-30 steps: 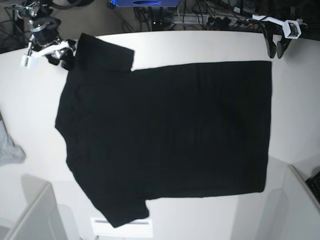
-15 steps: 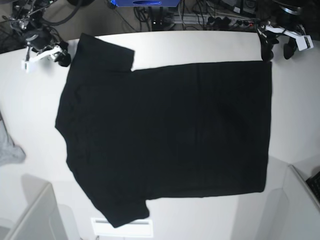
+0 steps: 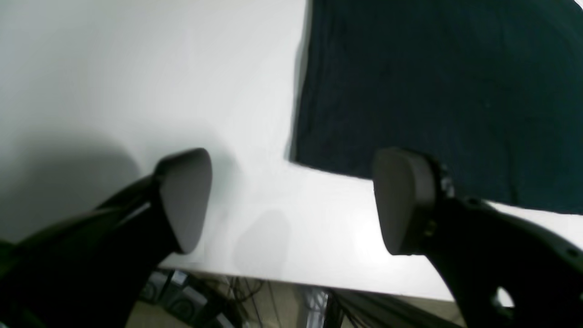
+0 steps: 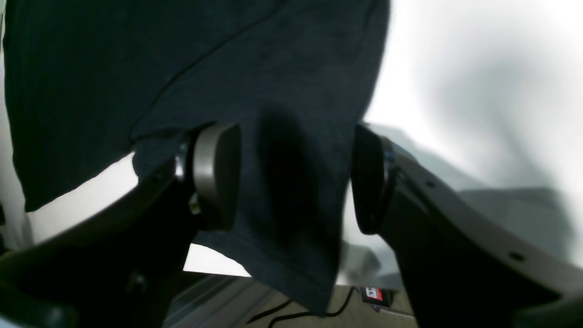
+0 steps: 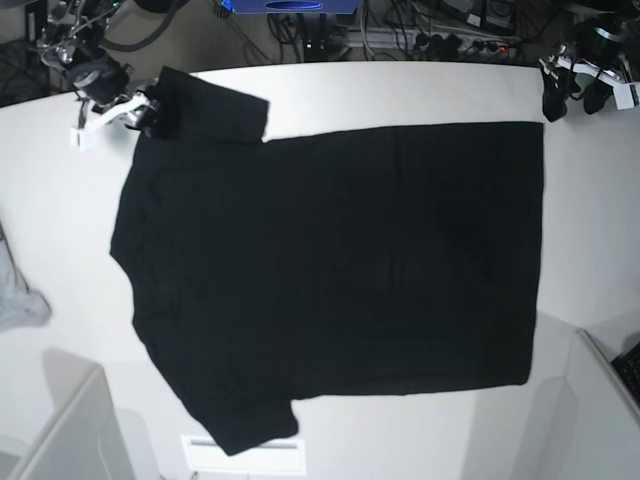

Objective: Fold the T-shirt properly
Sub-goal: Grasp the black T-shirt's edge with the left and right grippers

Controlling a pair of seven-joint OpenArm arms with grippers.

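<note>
One black T-shirt (image 5: 330,270); one grey cloth (image 5: 18,300); two grippers: left gripper (image 5: 572,100), right gripper (image 5: 150,112).

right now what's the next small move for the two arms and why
Probably close the right gripper first: its open jaws already straddle the sleeve of the T-shirt. The left gripper is open over bare table, just off the hem corner, so it should likely shift onto the cloth.
</note>
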